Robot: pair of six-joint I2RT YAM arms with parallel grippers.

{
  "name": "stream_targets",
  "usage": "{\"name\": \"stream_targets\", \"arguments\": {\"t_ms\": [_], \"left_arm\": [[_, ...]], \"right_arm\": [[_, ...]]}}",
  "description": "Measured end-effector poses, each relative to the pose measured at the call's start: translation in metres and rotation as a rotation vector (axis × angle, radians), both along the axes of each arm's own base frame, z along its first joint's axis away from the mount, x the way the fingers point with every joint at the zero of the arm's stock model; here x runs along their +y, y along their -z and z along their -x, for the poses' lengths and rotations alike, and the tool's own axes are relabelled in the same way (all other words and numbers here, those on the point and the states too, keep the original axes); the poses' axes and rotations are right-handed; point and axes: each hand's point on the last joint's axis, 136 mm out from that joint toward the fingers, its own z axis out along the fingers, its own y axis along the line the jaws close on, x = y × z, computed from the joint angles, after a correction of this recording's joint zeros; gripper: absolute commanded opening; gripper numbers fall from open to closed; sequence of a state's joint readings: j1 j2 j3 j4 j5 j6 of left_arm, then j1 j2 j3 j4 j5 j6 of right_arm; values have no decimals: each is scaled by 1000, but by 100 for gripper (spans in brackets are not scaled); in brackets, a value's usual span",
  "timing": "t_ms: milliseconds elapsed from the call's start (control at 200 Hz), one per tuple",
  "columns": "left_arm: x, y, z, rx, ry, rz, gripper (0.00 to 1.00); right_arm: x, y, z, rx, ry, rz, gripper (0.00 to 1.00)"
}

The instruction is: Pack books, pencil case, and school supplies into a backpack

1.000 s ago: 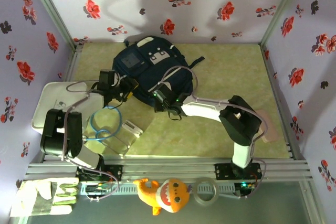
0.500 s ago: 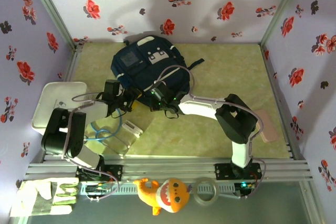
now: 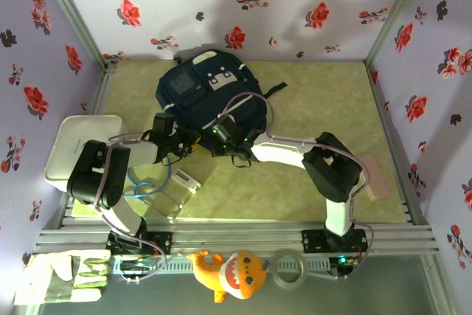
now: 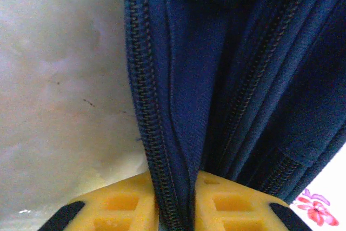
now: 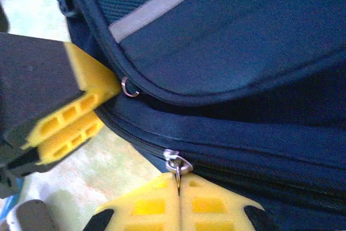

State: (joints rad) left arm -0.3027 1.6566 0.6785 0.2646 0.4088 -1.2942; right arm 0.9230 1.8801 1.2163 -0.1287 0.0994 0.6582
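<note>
The backpack (image 3: pixel 210 94) lies at the far middle of the counter (image 3: pixel 317 101). Its near zip seam is pinched by the left hand (image 4: pixel 175 209), closed narrowly on the fabric. The zip pull (image 5: pixel 176 163) is clamped in the shut right hand (image 5: pixel 179 198). The pull is best drawn along the zip line while the fabric is held taut. Counted: one backpack, two hands, one pull, one tray (image 3: pixel 74 142).

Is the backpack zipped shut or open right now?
Shut, it seems: on the backpack the zipper teeth run meshed, no gap showing.
</note>
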Motion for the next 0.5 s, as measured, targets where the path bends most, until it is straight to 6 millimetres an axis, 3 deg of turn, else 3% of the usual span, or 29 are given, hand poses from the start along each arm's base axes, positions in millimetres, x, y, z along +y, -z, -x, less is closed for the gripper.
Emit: {"name": "stream_targets", "arguments": {"t_ms": [190, 360, 500], "left_arm": [[0, 1, 0, -9, 12, -25, 1], [-3, 0, 0, -13, 29, -35, 1], [-1, 1, 0, -11, 26, -48, 1]], "right_arm": [[-38, -4, -1, -29, 107, 85, 0], [-76, -17, -6, -73, 209, 167, 0], [-91, -13, -11, -66, 231, 207, 3]]}}
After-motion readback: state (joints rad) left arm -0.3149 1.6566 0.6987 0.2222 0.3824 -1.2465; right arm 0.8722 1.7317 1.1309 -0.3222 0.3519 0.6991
